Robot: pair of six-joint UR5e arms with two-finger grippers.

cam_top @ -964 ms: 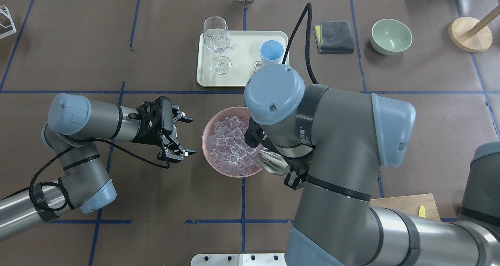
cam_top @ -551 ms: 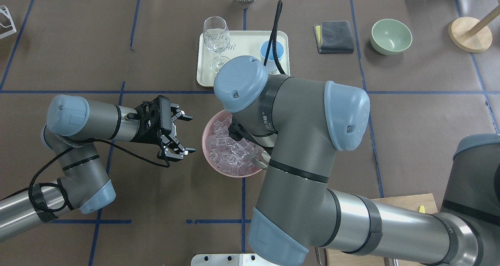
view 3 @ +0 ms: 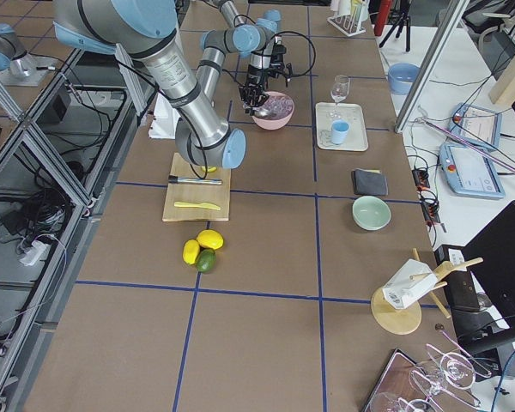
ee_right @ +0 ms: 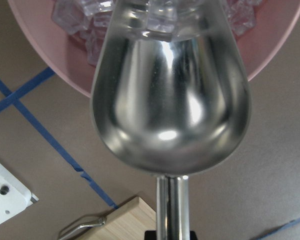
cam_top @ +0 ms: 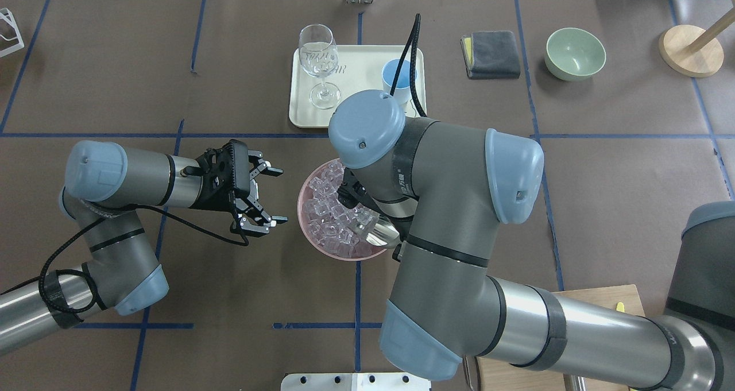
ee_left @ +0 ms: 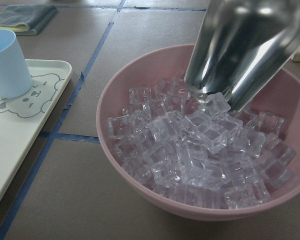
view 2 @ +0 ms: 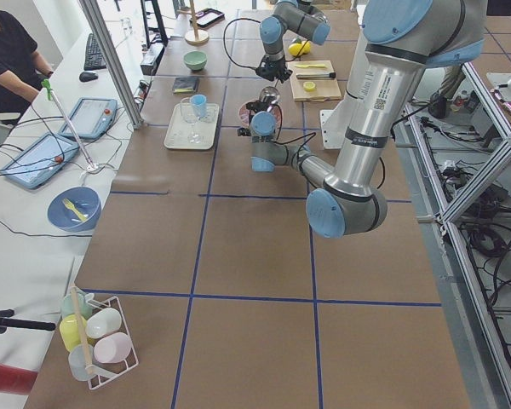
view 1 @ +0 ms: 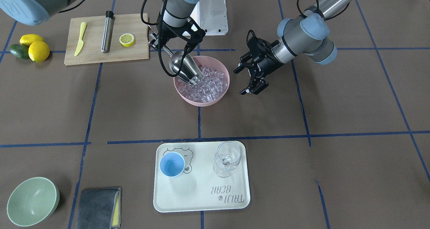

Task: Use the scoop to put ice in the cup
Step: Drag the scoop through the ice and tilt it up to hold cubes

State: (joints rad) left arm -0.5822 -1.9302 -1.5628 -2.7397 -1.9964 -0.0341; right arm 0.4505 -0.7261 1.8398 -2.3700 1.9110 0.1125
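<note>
our right pincer (view 1: 160,44) is pinching the thin handle of the scoop (view 1: 184,67). the scoop's long axis slopes down and away from that pincer, mouth first, into the ice (view 1: 208,84) heaped in the pink bowl (view 1: 201,103). a few cubes sit at the trough's lip, so we judge the dig barely begun. the cup (view 1: 172,164) stands upright on the tray (view 1: 201,195), ahead of this pincer, past the bowl and well apart from it. our left pincer (view 1: 242,82) hovers spread and empty just beside the bowl's other flank, so the lift and carry to the cup falls to the right arm.
</note>
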